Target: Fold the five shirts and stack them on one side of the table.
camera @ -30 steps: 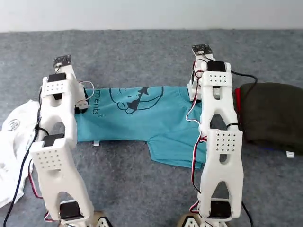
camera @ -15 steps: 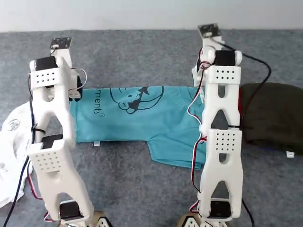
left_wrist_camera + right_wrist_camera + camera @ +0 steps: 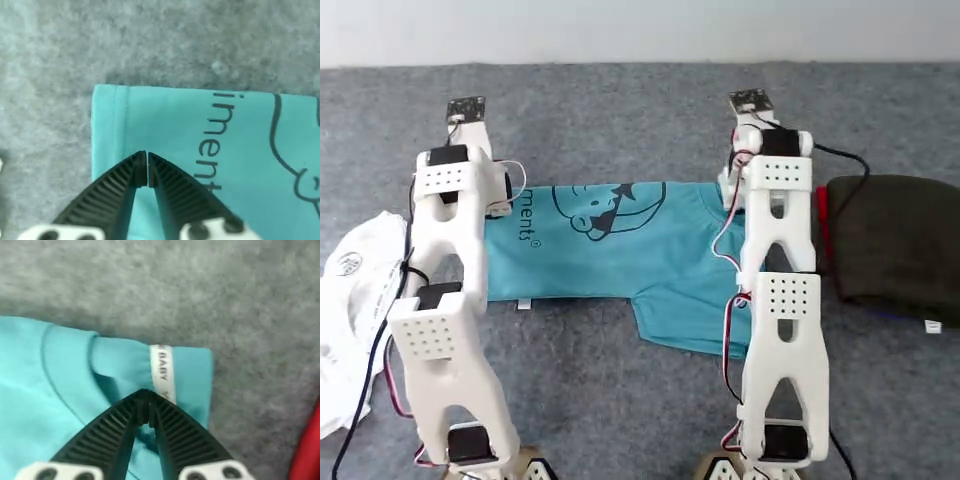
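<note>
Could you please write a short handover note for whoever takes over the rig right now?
Left gripper: shut, tips on the teal shirt at its hem corner; I cannot tell if fabric is pinched.
Right gripper: shut, tips at the shirt's collar by the label; same doubt.
Things: the teal shirt lies flat mid-table, one sleeve sticking out toward the arm bases. The white shirt lies crumpled at the left edge. The dark folded garment lies at the right, on something red.
Done: a stack seems begun at the right.
Left: fold the teal shirt, then the white one, and stack both.
</note>
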